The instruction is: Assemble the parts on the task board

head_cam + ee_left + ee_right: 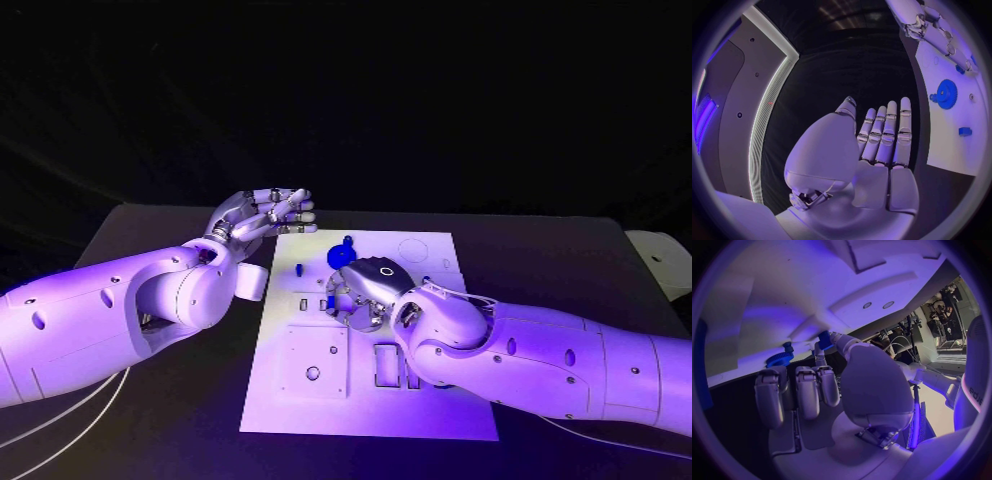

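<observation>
Board (pixel 368 400): centre of frame. Gear (pixel 340 252): blue, upper board. Right hand (pixel 368 292): mid-board, pinching a small blue part (pixel 824 339). Left hand (pixel 267 215): upper left, fingers straight, empty

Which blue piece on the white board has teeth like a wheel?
The round blue gear, the biggest blue piece on the white board. The small blue block near it is plain and toothless.

- Right hand (pixel 368 292) low over mid task board (pixel 368 410), blocks access to board centre from the right.
- Blue gear (pixel 342 251) just beyond it, upper board.
- Left hand (pixel 267 213) off board's far-left corner, fingers apart.
- Near half of board: flat, clear only on the left.
</observation>
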